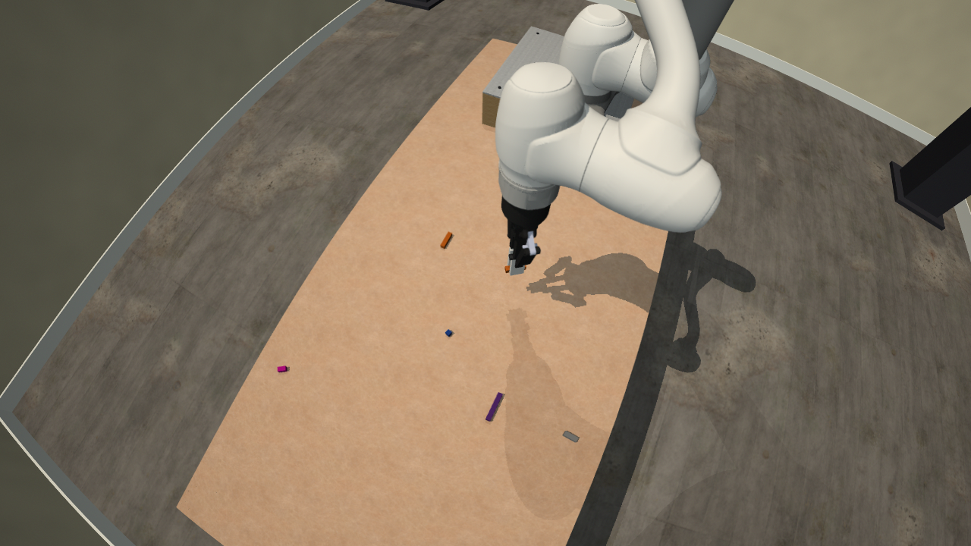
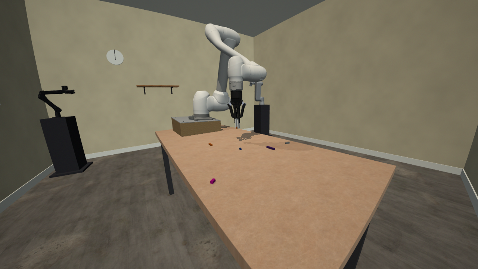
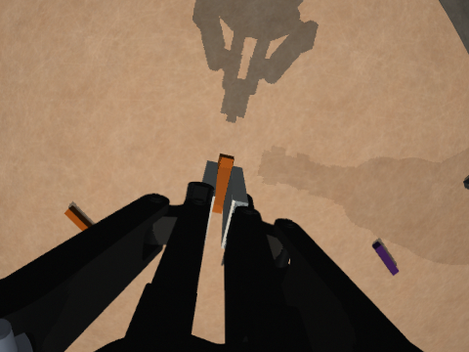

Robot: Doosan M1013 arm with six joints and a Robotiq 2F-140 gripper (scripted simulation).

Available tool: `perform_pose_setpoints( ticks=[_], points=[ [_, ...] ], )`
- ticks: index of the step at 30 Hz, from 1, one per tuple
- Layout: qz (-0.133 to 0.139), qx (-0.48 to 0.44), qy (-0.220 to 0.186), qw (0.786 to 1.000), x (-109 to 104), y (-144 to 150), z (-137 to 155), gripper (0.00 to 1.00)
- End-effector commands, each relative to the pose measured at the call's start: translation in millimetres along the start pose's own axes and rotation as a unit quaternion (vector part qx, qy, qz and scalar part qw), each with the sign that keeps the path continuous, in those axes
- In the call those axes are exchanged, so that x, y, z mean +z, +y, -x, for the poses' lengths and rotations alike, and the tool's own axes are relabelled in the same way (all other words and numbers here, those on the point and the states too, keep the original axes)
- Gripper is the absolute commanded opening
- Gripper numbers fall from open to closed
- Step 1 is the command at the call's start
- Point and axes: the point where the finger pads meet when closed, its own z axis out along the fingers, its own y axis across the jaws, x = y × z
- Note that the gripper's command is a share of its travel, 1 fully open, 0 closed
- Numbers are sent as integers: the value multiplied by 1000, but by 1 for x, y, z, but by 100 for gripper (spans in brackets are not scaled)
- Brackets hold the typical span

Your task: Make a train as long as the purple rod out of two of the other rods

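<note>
My gripper is shut on an orange rod and holds it above the table, apart from its shadow. A second orange rod lies on the table. The purple rod lies well away from the gripper. A grey rod lies beyond it, near the table's long edge. A small blue rod lies mid-table. A magenta rod lies near the opposite long edge. No rods on the table touch.
The table carries the robot's base block at its far end. The arm's and gripper's shadows fall on the table beside the held rod and reach toward the grey rod. Black pedestals stand off the table.
</note>
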Motion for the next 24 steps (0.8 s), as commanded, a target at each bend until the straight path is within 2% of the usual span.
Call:
perform_pose_setpoints(
  ticks=[1, 3, 5, 8, 20, 22, 23, 24],
  points=[
    [0, 0, 0, 1000, 0, 1, 2, 12],
    [0, 0, 0, 1000, -2, 10, 15, 12],
    [0, 0, 0, 1000, -2, 10, 15, 12],
    [0, 0, 0, 1000, -7, 34, 56, 12],
    [0, -1, 0, 1000, -16, 88, 183, 12],
    [0, -1, 0, 1000, -16, 88, 183, 12],
    [0, -1, 1, 1000, -17, 97, 214, 12],
    [0, -1, 1, 1000, -17, 99, 220, 12]
  ],
)
